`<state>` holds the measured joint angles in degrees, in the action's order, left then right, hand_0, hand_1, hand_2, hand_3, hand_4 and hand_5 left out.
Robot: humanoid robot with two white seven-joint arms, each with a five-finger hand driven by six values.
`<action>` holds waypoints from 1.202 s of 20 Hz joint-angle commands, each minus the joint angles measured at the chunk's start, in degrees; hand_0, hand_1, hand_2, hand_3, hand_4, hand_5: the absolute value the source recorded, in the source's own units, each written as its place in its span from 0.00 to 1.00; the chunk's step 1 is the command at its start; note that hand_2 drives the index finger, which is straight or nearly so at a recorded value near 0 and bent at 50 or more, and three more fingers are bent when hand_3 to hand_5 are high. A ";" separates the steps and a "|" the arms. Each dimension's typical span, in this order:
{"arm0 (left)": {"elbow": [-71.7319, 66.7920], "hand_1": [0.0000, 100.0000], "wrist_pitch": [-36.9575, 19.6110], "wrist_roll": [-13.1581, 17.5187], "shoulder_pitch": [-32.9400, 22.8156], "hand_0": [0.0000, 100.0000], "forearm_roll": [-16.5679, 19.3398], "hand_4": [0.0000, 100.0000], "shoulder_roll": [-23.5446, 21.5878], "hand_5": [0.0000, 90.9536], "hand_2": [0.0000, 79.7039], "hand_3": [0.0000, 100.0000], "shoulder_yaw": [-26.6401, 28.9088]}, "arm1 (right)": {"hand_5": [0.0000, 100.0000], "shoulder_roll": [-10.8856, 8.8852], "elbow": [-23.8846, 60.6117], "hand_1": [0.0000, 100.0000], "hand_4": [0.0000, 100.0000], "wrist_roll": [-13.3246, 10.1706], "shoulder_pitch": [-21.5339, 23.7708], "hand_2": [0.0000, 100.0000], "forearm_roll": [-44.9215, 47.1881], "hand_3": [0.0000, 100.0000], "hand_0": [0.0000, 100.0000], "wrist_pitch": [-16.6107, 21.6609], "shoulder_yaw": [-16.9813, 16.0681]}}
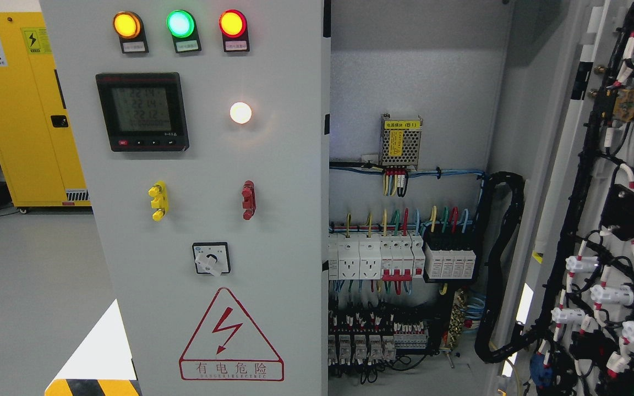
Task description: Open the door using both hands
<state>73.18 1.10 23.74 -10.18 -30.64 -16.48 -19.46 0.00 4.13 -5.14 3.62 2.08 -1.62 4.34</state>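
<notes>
Swung wide at the right edge, the open right door (614,220) is being shown with its wired inner face turned to the camera. Beside it, the closed left door (212,220) is carrying a meter (142,111), four lit lamps (180,23) and a red warning triangle (230,335). Between them the cabinet interior (405,247) is exposed, with breakers (375,258), probably, in rows. Neither robot hand is being shown, so grip and relative places cannot be told.
</notes>
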 commanded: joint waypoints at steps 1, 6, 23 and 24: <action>-42.55 0.56 -3.91 -0.10 -3.27 0.12 0.84 0.00 7.06 0.00 0.00 0.00 6.46 | 0.00 1.14 -0.18 0.50 0.00 -0.04 -0.01 0.04 -0.06 0.00 0.00 -0.05 0.06; -57.60 0.56 -3.74 -0.02 -0.37 0.12 1.37 0.00 11.11 0.00 0.00 0.00 6.02 | 0.00 1.14 -0.09 0.50 0.00 -0.04 0.16 0.04 -0.06 0.00 0.00 -0.05 0.06; -66.41 0.56 -4.18 -5.88 0.42 0.12 11.65 0.00 14.29 0.00 0.00 0.00 6.02 | 0.00 1.76 3.93 0.50 0.00 -0.04 0.77 0.04 0.29 0.00 0.00 6.43 -0.12; -66.41 0.56 -4.53 -7.64 0.86 0.12 11.65 0.00 14.20 0.00 0.00 0.00 6.02 | 0.00 1.50 9.09 0.50 0.00 -0.04 3.13 0.04 0.38 0.00 0.00 9.85 0.14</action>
<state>16.50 -3.11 19.60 -10.03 -20.56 -4.56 -14.15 0.51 5.12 -5.09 4.13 2.35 3.20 4.31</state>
